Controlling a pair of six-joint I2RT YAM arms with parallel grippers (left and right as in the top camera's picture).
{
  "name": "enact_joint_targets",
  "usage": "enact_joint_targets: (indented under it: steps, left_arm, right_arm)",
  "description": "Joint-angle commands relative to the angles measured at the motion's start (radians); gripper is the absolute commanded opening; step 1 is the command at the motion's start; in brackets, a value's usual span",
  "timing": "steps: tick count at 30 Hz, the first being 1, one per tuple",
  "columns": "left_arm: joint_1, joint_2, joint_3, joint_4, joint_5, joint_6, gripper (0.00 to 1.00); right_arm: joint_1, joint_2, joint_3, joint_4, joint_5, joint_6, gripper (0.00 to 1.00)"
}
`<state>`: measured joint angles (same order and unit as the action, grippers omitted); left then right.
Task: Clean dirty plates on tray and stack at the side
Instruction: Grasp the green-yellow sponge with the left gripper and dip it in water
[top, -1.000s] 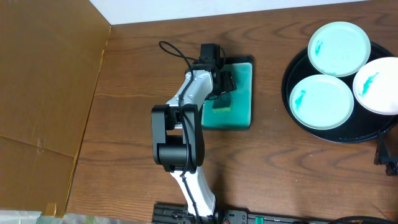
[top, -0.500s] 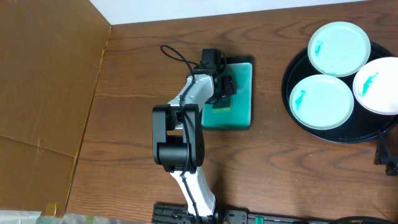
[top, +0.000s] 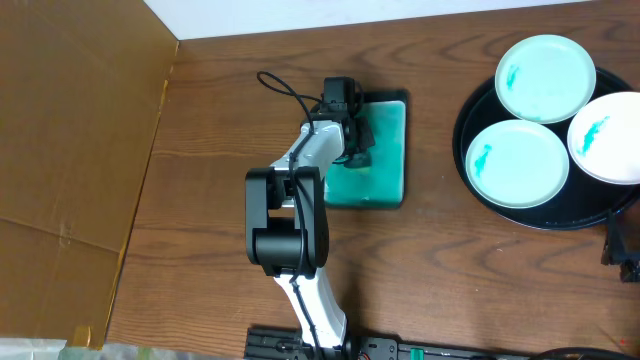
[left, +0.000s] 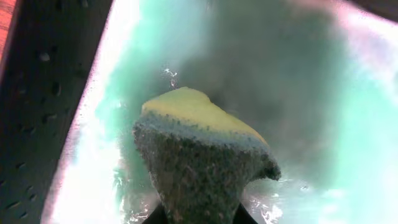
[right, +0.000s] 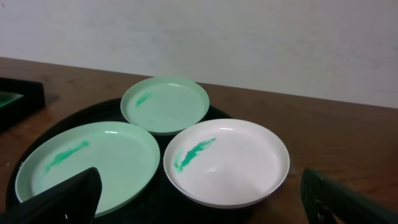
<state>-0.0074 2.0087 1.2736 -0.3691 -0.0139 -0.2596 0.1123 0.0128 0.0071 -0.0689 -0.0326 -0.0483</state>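
Note:
My left gripper (top: 357, 148) hangs over the small teal dish (top: 388, 150) and is shut on a yellow-and-green sponge (left: 199, 143). In the left wrist view the left gripper (left: 199, 219) pinches the sponge's dark scouring side, which bulges out between the jaws. Three plates (top: 545, 78) (top: 517, 163) (top: 608, 138), each with a teal smear, lie on the round black tray (top: 462, 130) at the right. My right gripper (right: 202, 211) stands open just short of the tray (right: 109, 115), facing the plates (right: 227, 162) (right: 87, 165) (right: 165, 104) and touching none.
A brown cardboard sheet (top: 70, 150) covers the table's left side. The white wall runs along the far edge. The right arm (top: 625, 250) sits at the table's right edge, below the tray. Bare wood lies between the dish and the tray.
My left gripper has closed on the sponge in the teal dish, squeezing it narrow. The right arm and the plates have not moved.

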Motion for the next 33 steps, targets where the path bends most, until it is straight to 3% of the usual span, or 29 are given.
enact_joint_targets:
  steps: [1,2,4,6,11,21,23,27,28,32,33]
  left_arm:
    - [0.002,0.004,-0.006,-0.018,-0.005,-0.004,0.55]
    - [0.002,-0.002,-0.003,-0.034,-0.004,-0.004,0.69]
    - [0.002,-0.023,0.001,-0.066,0.006,-0.004,0.82]
    - [0.002,-0.048,0.001,-0.092,0.025,-0.004,0.88]
    - [0.002,-0.077,0.001,-0.165,0.082,-0.005,0.89]
    - [-0.005,-0.061,-0.012,-0.225,0.098,-0.005,0.67]
    - [-0.005,-0.061,-0.013,-0.224,0.097,-0.004,0.59]
    - [-0.005,-0.061,-0.013,-0.221,0.097,-0.004,0.11]
    - [-0.005,-0.061,-0.013,-0.221,0.096,-0.004,0.07]
    - [-0.005,-0.061,-0.013,-0.208,0.081,-0.004,0.08]
    - [-0.005,-0.061,-0.013,-0.201,0.080,-0.004,0.30]
  right_arm:
    - [-0.008,-0.004,-0.002,-0.003,-0.010,-0.009,0.99]
    - [-0.008,-0.004,-0.002,-0.003,-0.010,-0.009,0.99]
    - [-0.008,-0.004,-0.002,-0.003,-0.010,-0.009,0.99]
    - [-0.008,-0.004,-0.002,-0.003,-0.010,-0.009,0.99]
    - [-0.008,-0.004,-0.002,-0.003,-0.010,-0.009,0.99]
    - [-0.008,-0.004,-0.002,-0.003,-0.010,-0.009,0.99]
    - [-0.008,-0.004,-0.002,-0.003,-0.010,-0.009,0.99]
    - [-0.008,-0.004,-0.002,-0.003,-0.010,-0.009,0.99]
    - [-0.008,-0.004,-0.002,-0.003,-0.010,-0.009,0.99]
    - [-0.008,-0.004,-0.002,-0.003,-0.010,-0.009,0.99]
    - [-0.008,-0.004,-0.002,-0.003,-0.010,-0.009,0.99]
